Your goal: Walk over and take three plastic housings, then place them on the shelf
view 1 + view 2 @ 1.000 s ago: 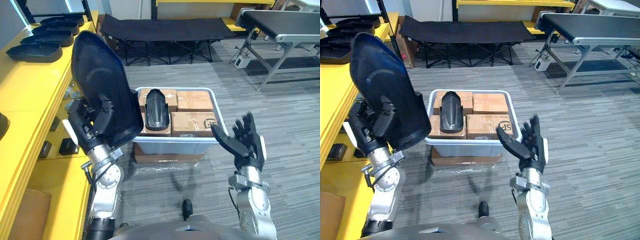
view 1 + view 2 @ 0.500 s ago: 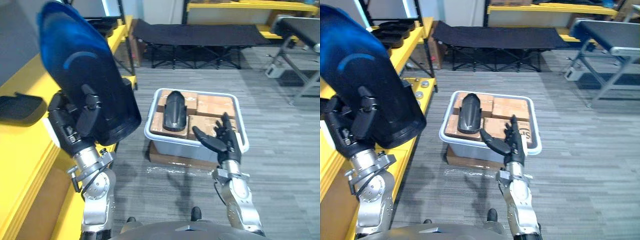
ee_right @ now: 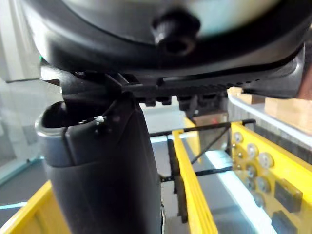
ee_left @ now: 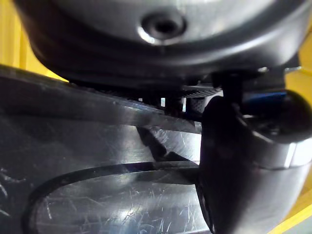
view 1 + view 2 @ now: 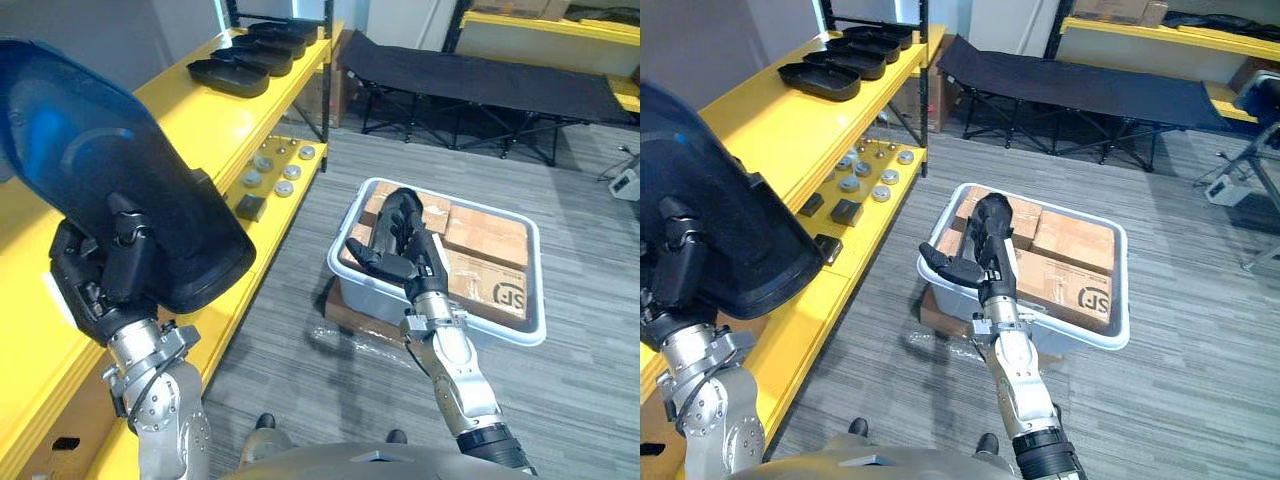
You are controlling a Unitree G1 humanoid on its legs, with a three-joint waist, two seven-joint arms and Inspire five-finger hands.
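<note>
Housing (image 5: pixel 992 203) in bin (image 5: pixel 1090 333) sits half hidden behind right hand (image 5: pixel 990 272).

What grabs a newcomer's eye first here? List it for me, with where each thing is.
The big dark plastic housing dominates, held up in the left hand at the left, above the yellow shelf. Next comes the open right hand, which hovers at the near side of the grey tub of cardboard boxes in the middle. A row of black housings lies at the shelf's far end.
</note>
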